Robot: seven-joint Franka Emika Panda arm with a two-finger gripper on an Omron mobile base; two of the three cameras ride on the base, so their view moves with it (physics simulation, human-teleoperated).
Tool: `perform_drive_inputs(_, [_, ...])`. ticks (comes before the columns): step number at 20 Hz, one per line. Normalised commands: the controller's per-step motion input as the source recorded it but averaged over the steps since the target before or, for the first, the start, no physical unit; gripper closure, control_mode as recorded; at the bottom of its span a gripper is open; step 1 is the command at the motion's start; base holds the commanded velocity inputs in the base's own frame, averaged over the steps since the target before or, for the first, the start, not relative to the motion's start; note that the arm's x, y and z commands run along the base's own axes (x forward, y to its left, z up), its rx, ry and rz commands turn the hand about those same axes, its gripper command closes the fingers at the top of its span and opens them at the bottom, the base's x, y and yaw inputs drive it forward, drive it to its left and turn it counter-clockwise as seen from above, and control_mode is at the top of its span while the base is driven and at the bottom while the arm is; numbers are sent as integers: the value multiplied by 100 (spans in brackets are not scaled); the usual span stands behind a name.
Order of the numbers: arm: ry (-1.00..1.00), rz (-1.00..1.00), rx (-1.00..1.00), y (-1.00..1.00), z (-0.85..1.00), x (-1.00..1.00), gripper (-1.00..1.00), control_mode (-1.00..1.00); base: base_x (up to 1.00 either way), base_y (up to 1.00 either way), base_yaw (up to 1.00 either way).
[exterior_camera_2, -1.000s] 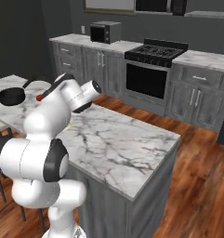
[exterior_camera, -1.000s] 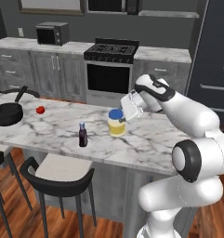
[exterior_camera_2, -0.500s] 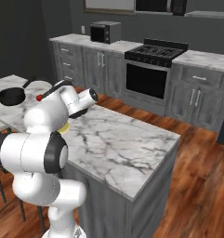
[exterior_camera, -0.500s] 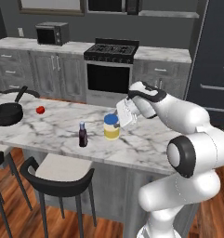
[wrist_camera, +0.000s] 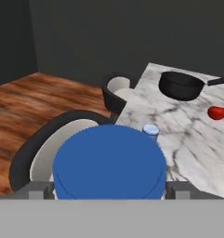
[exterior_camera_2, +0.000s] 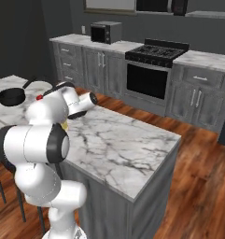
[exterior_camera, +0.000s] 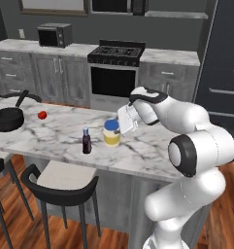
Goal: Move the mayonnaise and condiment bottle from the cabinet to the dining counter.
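Near the counter's (exterior_camera: 152, 155) stool-side edge, the bottle (exterior_camera: 87, 141) is standing, bare marble spreading rightward. My gripper (exterior_camera: 126, 121) is closed on the jar, fingers flanking its lid.

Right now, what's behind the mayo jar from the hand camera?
Past the jar's blue lid peeks the bottle's cap; its body is hidden. Farther on the counter: a pan and a tomato.

Over the white, grey-veined marble counter (exterior_camera: 60, 138) my gripper holds a pale yellow mayonnaise jar (exterior_camera: 111, 134) with blue lid; on the counter stand a dark brown-red condiment bottle (exterior_camera: 87, 141), a black pan (exterior_camera: 7, 119) and red tomato (exterior_camera: 42, 115).
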Motion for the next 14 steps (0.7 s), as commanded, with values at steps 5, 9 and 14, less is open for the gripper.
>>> perform_drive_inputs(5, [0,0,4,7,-17,15,100,-100,0,0,0])
perform_drive_inputs(9, [0,0,0,4,-26,16,100,-100,0,0,0])
perform_drive_inputs(14, [0,0,0,2,-24,14,100,-100,0,0,0])
